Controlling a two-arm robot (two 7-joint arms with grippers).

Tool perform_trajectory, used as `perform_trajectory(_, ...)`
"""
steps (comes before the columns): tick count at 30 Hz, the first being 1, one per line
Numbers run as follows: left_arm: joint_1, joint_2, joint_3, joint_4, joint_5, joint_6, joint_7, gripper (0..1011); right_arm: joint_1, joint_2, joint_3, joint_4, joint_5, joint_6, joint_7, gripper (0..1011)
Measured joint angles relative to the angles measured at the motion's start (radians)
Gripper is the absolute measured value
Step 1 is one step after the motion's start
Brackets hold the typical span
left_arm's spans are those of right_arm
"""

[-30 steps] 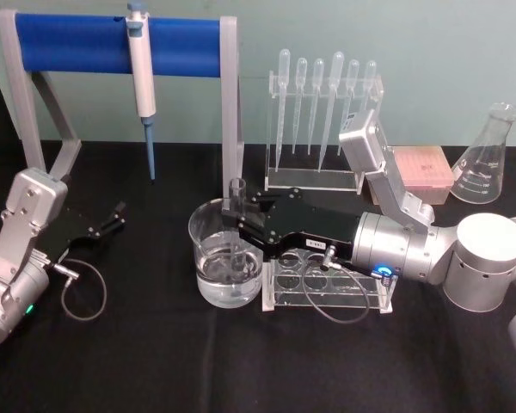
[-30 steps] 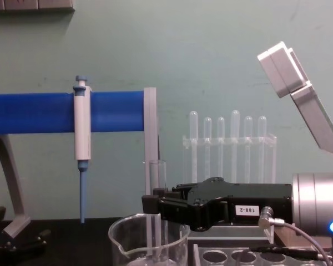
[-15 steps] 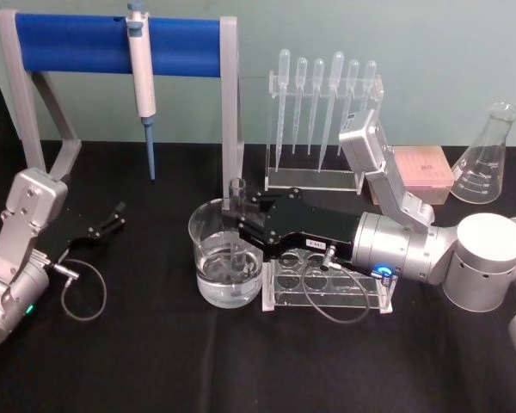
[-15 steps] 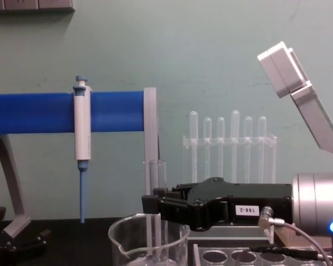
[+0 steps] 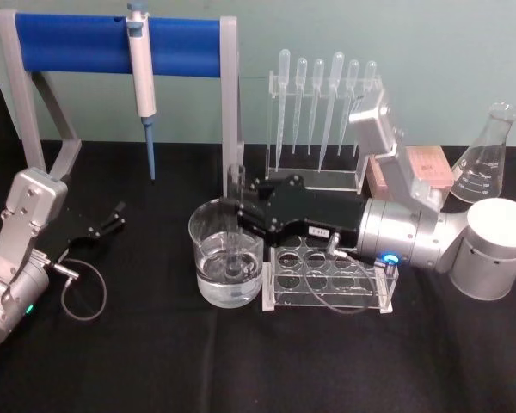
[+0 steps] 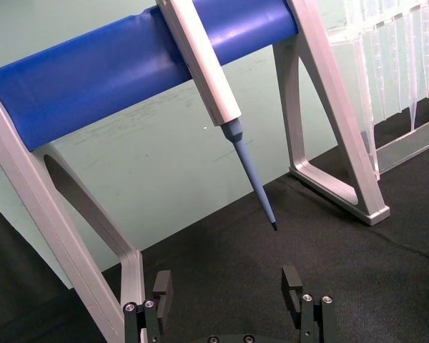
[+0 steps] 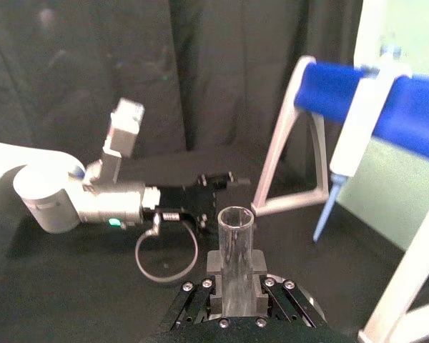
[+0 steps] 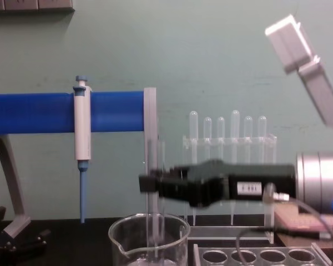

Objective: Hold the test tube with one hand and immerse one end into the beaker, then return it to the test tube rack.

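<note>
My right gripper (image 5: 238, 209) is shut on the test tube (image 5: 236, 182), a clear glass tube held upright with its open rim up. The tube's lower part reaches down inside the beaker (image 5: 199, 234), a wide glass beaker with clear liquid at the table's middle. In the chest view the right gripper (image 8: 149, 184) grips the test tube (image 8: 154, 158) above the beaker (image 8: 122, 228). The right wrist view looks along the gripper (image 7: 236, 287) at the test tube's (image 7: 236, 246) rim. My left gripper (image 5: 113, 217) rests open at the table's left, its fingers (image 6: 293, 282) apart on nothing.
A clear tube rack (image 5: 327, 284) sits right of the beaker, under my right arm. Behind stand a blue-barred frame (image 5: 112, 45) holding a micropipette (image 5: 141, 77), a rack of plastic pipettes (image 5: 322, 112), a pink box (image 5: 430, 168) and a conical flask (image 5: 488, 155).
My right gripper has risen with the test tube and drawn slightly back, so the tube stands higher in the beaker. The left arm has not moved.
</note>
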Motion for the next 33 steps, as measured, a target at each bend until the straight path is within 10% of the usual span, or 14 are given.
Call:
perform_trajectory(18, 0.000, 0.000, 0.000, 0.000, 0.000, 0.000, 0.000, 1000, 0.034, 0.048, 0.055, -0.140, 0.093, 0.026, -0.028, 225)
perform_trajectory(33, 0.000, 0.000, 0.000, 0.000, 0.000, 0.000, 0.000, 1000, 0.002, 0.165, 0.125, -0.169, 0.168, 0.001, -0.019, 226)
